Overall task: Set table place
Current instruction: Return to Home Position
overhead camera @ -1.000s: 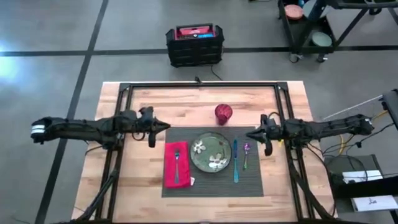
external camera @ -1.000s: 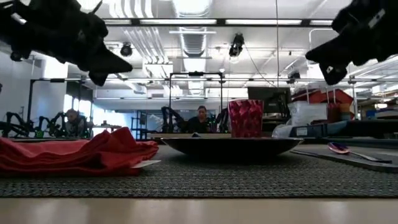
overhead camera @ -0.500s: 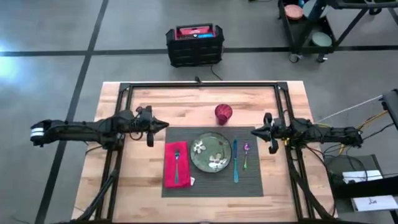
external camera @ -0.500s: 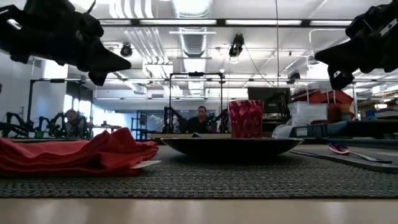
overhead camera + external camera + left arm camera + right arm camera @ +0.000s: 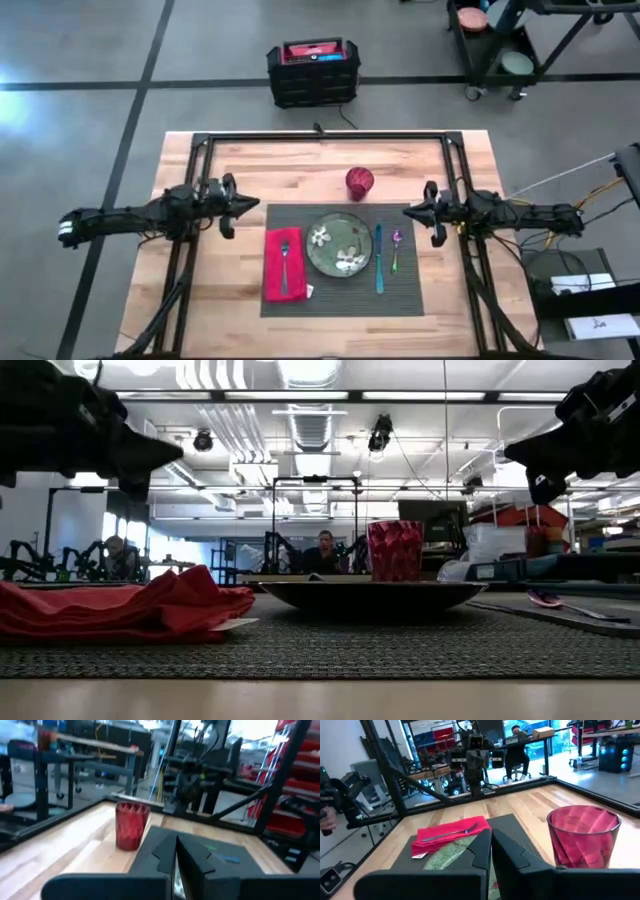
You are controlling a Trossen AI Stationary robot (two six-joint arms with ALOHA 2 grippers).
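High view shows the dark grey placemat lying between the left gripper and the right gripper, both closed tight, holding nothing.

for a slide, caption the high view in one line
Placemat set: fork on napkin, green plate, knife, spoon, red cup beyond; left gripper, right gripper shut by its far corners.

A green plate sat between a red napkin and a blue knife. A red cup stood near the plate on the wooden desk.
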